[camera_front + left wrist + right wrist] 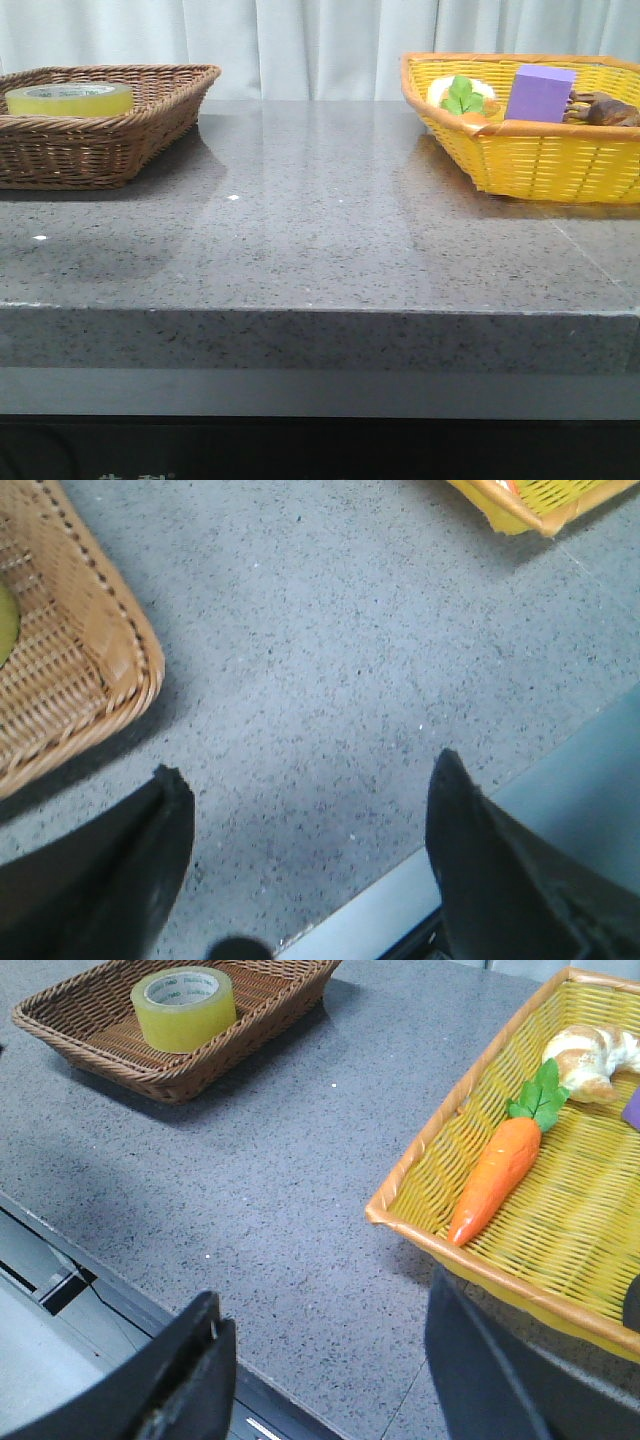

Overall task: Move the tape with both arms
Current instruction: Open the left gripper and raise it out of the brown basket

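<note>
The front lip of the grey speckled table [320, 250] fills the near part of the front view, and neither arm shows in that view. Taking the brown wicker basket [95, 125] as the landmark: it sits at the table's far left, and the tape [70, 98] lies flat inside it, ring opening upward, its yellow-green band rising just above the rim. Well away from the brown basket, at the far right, stands a yellow basket [530, 150] holding a purple block [540, 93], a toy carrot [497, 1172] with green leaves, and a croissant-shaped piece [592, 1055].

In the left wrist view the left gripper [310, 860] hangs over bare tabletop near the table's front edge, just off one rounded corner of the brown basket [70, 670]. Its two black fingers [120, 870] stand wide apart with nothing between them. Only a sliver of the yellow-green tape [6, 625] shows at the frame's edge, inside the basket and apart from the fingers.

In the right wrist view the right gripper [325, 1370] is spread just as wide and empty, poised over the table's front edge beside the yellow basket's [470, 1250] near rim. The tape [184, 1008] is well apart from its fingers [190, 1380], across open tabletop in the brown basket [170, 1075].
</note>
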Controlling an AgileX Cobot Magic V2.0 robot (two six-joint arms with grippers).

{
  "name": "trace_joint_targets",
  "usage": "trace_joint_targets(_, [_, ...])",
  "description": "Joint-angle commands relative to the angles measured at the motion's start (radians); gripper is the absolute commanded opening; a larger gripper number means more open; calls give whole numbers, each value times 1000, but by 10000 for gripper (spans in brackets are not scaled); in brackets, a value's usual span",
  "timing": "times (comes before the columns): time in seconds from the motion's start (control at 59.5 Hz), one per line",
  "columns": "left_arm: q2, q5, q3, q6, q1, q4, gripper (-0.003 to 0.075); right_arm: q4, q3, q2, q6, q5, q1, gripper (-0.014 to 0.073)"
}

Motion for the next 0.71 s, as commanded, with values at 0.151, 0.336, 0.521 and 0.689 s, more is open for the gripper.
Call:
trace_joint_targets(0.151, [-242, -230, 234, -9, -10, -7, 493, 9, -24, 0, -6, -45, -2, 447])
trace_joint_targets(0.336, [-353, -286, 337, 1, -10, 1, 493, 9, -24, 0, -6, -45, -2, 447])
trace_joint_targets(0.521, [-369, -288, 345, 1, -10, 20, 493, 9, -24, 0, -6, -45, -2, 447])
trace_joint_targets(0.689, [-369, -288, 345, 1, -10, 20, 477, 9, -24, 0, -6, -40, -2, 403])
